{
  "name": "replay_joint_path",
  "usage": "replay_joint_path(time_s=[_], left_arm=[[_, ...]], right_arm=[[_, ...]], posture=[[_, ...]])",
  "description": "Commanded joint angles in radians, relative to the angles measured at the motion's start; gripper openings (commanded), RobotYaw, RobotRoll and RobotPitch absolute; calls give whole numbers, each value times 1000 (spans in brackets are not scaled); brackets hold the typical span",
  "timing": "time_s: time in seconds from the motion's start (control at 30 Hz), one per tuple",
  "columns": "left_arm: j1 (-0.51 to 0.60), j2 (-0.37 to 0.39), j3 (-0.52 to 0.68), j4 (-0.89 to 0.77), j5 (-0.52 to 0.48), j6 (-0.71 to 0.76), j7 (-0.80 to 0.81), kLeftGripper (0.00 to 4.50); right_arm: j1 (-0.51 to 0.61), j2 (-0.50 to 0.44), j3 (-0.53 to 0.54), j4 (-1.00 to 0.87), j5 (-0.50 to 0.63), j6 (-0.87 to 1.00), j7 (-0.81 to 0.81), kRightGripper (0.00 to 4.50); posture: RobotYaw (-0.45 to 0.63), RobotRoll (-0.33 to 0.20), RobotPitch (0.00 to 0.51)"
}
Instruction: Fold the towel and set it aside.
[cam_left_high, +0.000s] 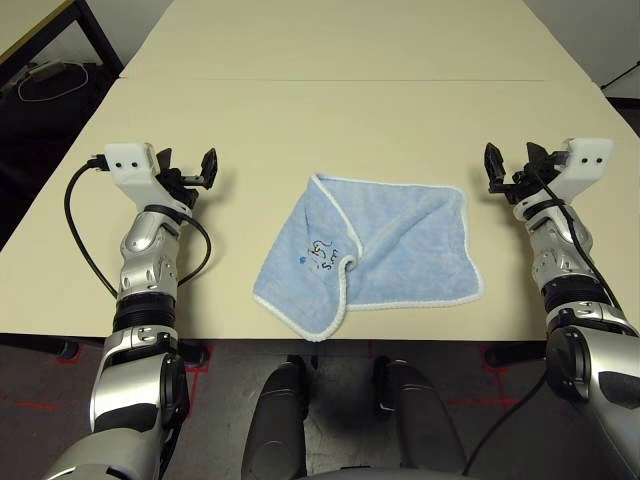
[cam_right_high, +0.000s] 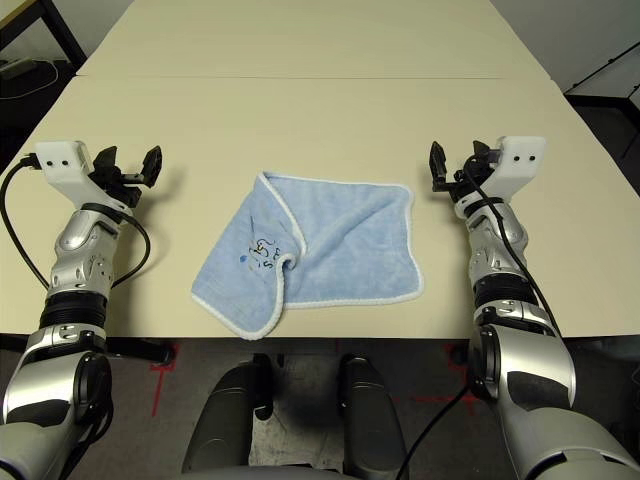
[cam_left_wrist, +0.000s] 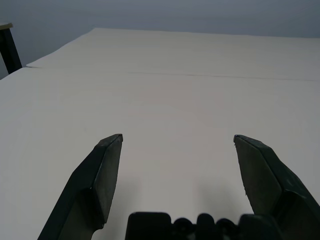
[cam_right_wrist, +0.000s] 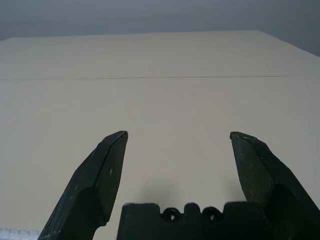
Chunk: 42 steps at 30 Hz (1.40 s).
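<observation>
While the left eye view is looked at first, the left gripper (cam_left_high: 187, 156) is seen with its two black fingers wide apart, above the table (cam_left_high: 300, 120), and the right gripper (cam_left_high: 512, 150) is opened in the same wide manner. The light-blue towel (cam_left_high: 415, 245) lies on the table between the two grippers, nearer to the robot than both of them and apart from both. Its plain, wider part is on the side of the right gripper, with a soft crease running slantwise through it. On the side of the left gripper there is a flap, which carries the dark embroidered mark (cam_left_high: 322, 257), and the white edging (cam_left_high: 345, 295) of this flap runs across the towel, with a small curl near the middle. The lowest corner of the flap, on the left gripper's side, reaches to the near edge of the table. In the right eye view, a black cable (cam_right_high: 530, 275) goes along the right arm, behind the right gripper, and another cable (cam_right_high: 13, 215) makes a loop beside the left arm. In the left wrist view, the left gripper's fingers stand wide, with pale table surface beyond them. In the right wrist view, the right gripper is equally wide, and a short piece of white edging lies near one of its fingers.
</observation>
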Motion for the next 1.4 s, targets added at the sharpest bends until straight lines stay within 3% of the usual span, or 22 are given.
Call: replay_joint_path(time_s=[0.03, 0.6, 0.7, 0.87, 0.97, 1.4], left_arm=[[13, 7, -1, 8, 3, 4, -8, 4500], [-47, 27, -18, 67, 8, -11, -65, 4500], [-63, 47, -34, 45, -24, 38, -182, 4500], [-65, 121, -119, -24, -66, 150, -517, 4500], [-76, 154, -167, -28, -44, 168, -634, 4500], [-70, 195, -268, -77, -24, 200, -893, 4500]], right_arm=[[11, -11, -15, 7, 15, 12, -4, 4460], [-36, -16, -2, 61, 5, 18, 3, 4460], [-43, -17, -1, 70, 7, 16, 11, 4460], [-46, -15, 2, 76, 5, 13, 22, 4460], [-47, -12, 6, 78, 5, 12, 30, 4460], [-54, -43, 47, 77, -26, 49, 105, 4460]], posture=[[-60, 0, 190], [-47, 0, 183], [-41, 0, 180], [-34, 0, 179], [-36, 0, 179], [-36, 0, 178]])
